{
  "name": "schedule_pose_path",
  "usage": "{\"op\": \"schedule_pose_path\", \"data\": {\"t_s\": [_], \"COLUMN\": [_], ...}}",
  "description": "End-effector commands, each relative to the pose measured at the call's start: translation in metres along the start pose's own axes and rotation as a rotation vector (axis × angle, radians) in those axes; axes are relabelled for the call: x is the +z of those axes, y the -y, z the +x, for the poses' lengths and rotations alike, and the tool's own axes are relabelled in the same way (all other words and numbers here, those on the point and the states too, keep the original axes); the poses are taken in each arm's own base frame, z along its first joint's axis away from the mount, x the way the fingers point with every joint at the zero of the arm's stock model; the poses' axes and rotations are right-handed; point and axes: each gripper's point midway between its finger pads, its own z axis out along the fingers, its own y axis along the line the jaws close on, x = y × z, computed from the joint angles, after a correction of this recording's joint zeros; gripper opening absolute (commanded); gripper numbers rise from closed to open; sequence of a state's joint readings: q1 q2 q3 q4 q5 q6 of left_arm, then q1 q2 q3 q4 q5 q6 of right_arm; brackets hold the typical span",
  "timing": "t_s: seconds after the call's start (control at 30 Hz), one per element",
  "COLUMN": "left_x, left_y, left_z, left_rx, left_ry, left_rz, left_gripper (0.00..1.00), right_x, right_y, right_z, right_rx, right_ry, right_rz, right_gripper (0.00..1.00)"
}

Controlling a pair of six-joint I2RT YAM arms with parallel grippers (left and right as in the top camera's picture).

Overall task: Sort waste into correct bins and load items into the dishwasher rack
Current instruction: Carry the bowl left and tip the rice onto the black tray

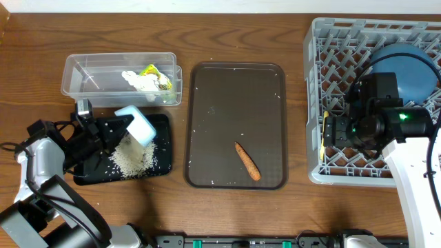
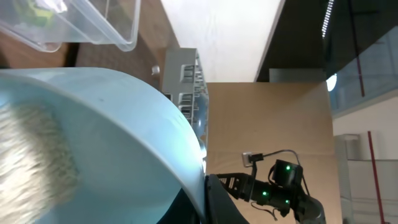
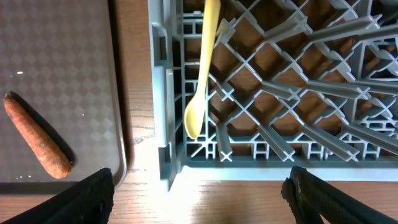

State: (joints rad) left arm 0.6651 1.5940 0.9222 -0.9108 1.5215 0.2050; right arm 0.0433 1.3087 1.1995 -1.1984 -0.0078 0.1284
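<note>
Wooden surface beside black tray could be littered with rice if light blue cup, clamped in left tool, is overtilted; right tool held wide.

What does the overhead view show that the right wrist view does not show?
Only overhead: the clear tub with the snack wrapper and tissue, the black tray with rice, the light blue cup tilted in the left claw, and the dark blue plate. Only right wrist: the open fingertips of the right claw. Both: the carrot stick, the brown serving tray, the dishwasher rack.
</note>
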Motion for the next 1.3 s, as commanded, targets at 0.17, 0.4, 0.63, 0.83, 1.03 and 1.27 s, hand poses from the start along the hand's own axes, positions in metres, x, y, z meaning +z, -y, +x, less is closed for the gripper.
{"op": "schedule_pose_path", "data": {"t_s": [0.17, 0.4, 0.63, 0.83, 1.03, 1.27], "left_x": [-0.002, -0.002, -0.002, -0.002, -0.002, -0.003], "left_y": [0.012, 0.012, -0.013, 0.012, 0.012, 0.013], "left_z": [-0.001, -0.001, -0.002, -0.006, -0.008, -0.011], "left_rx": [0.048, 0.048, -0.053, 0.006, -0.029, -0.048], "left_ry": [0.013, 0.013, 0.004, 0.015, 0.018, 0.022], "left_rz": [0.05, 0.05, -0.092, 0.05, 0.052, 0.05], "left_gripper": [0.06, 0.06, 0.06, 0.06, 0.06, 0.06], "right_x": [-0.003, -0.003, -0.003, -0.003, -0.003, -0.003], "right_y": [0.002, 0.002, 0.002, 0.002, 0.002, 0.002], "right_z": [-0.003, -0.003, -0.003, -0.002, -0.002, -0.002], "right_rx": [-0.001, 0.0, 0.0, 0.0, 0.0, 0.0], "right_ry": [0.011, 0.01, 0.01, 0.005, 0.004, 0.003], "right_rz": [-0.002, -0.002, -0.002, -0.001, -0.001, -0.001], "right_gripper": [0.87, 0.87, 0.87, 0.87, 0.87, 0.87]}}
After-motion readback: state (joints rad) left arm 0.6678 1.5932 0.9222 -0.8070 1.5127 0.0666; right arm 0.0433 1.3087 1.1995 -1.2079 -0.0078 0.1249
